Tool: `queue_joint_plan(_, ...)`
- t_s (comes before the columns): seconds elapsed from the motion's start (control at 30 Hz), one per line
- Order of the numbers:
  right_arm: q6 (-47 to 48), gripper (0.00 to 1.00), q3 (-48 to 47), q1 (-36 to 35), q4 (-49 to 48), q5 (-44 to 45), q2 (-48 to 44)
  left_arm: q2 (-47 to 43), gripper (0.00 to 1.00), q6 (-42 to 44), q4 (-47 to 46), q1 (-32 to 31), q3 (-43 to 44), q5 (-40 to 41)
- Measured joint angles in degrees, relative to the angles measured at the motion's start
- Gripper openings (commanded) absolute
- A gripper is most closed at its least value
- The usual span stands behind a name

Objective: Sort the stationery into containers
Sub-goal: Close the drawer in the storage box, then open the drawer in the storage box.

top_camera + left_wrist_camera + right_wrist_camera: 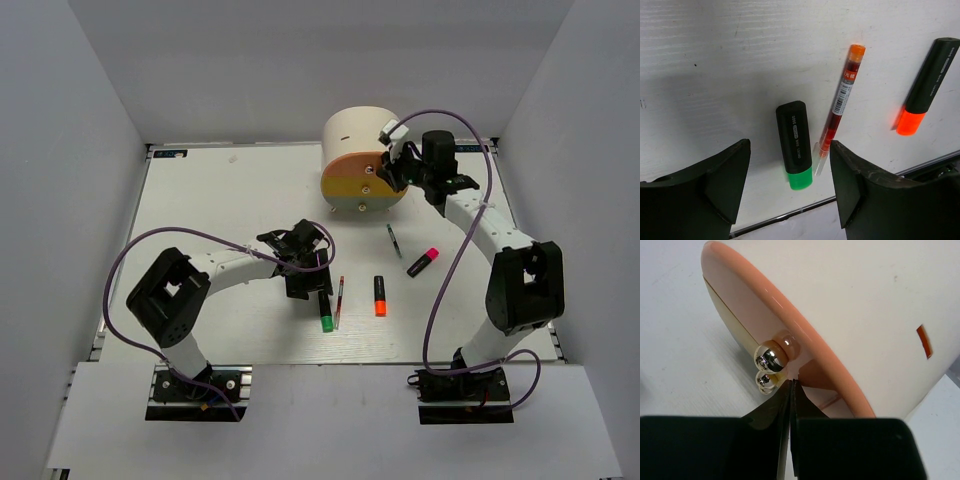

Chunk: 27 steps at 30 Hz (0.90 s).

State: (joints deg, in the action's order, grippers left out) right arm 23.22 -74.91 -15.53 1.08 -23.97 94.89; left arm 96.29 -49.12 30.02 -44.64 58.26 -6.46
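Note:
The cream cylindrical drawer unit point(362, 160) stands at the back, its face banded orange, yellow and pale green. My right gripper point(388, 172) is shut, with nothing between its tips point(791, 383), which are against the orange drawer face point(805, 335) just beside the shiny knobs point(770, 357). My left gripper point(315, 296) is open and empty over the green-ended highlighter point(795, 142), which lies between its fingers point(727, 172). The thin red pen point(840, 102) lies right beside it. An orange-ended highlighter point(380, 296), a pink-ended one point(423, 262) and a thin dark pen point(393, 240) lie on the table. No erasers are in view.
The white table point(220, 200) is walled in on three sides by grey panels. Its front edge with a metal rail point(785, 216) runs just beyond the green highlighter. The right arm's purple cable point(440, 290) loops above the table's right part.

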Motion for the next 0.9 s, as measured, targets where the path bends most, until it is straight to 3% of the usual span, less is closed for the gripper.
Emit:
queue_joint_plan(0.2,-1.99,0.24,0.79,0.02,-0.48,-2.08,-0.02,0.02,0.75,0.0,-0.02,0.0,0.0,0.0)
queue_joint_plan(0.5,-21.55,0.74,21.0,-0.17,-10.6,-4.66,-6.51,0.02,0.75,-0.02,0.0,0.0,0.0,0.02)
queue_joint_plan(0.73,-41.22,0.76,25.64,-0.81,-20.65,-0.55,-7.19,0.02,0.75,0.0,0.04,0.0,0.0,0.02)
queue_joint_plan(0.9,-53.51,0.66,23.43,-1.46,-22.62,7.37,-5.35,0.02,0.75,0.0,0.07,0.0,0.0,0.11)
